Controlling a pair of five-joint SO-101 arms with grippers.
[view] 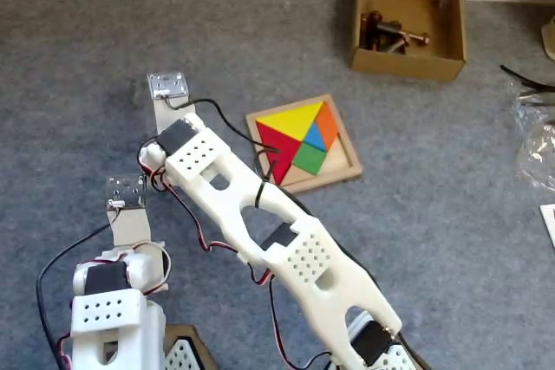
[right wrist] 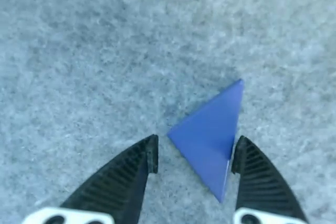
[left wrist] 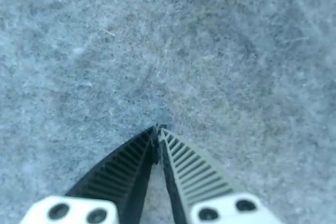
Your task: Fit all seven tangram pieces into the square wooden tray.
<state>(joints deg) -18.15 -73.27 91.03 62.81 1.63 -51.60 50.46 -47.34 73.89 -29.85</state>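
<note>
The square wooden tray (view: 336,171) lies on the grey carpet and holds a yellow triangle (view: 290,120), a red triangle (view: 276,149), an orange piece (view: 327,120), a small blue piece (view: 316,138) and a green piece (view: 310,159). A loose blue triangle (right wrist: 210,135) lies on the carpet between the fingers of my open right gripper (right wrist: 195,148), close against one finger. In the high view the right gripper (view: 167,87) is left of the tray, at the end of the long arm. My left gripper (left wrist: 158,129) is shut on nothing, low over bare carpet (view: 124,192).
A cardboard box (view: 408,58) with metal parts stands behind the tray at the back. Clear plastic wrapping (view: 538,149) lies at the right edge. The right arm's white links (view: 286,240) cross the middle of the carpet, just in front of the tray.
</note>
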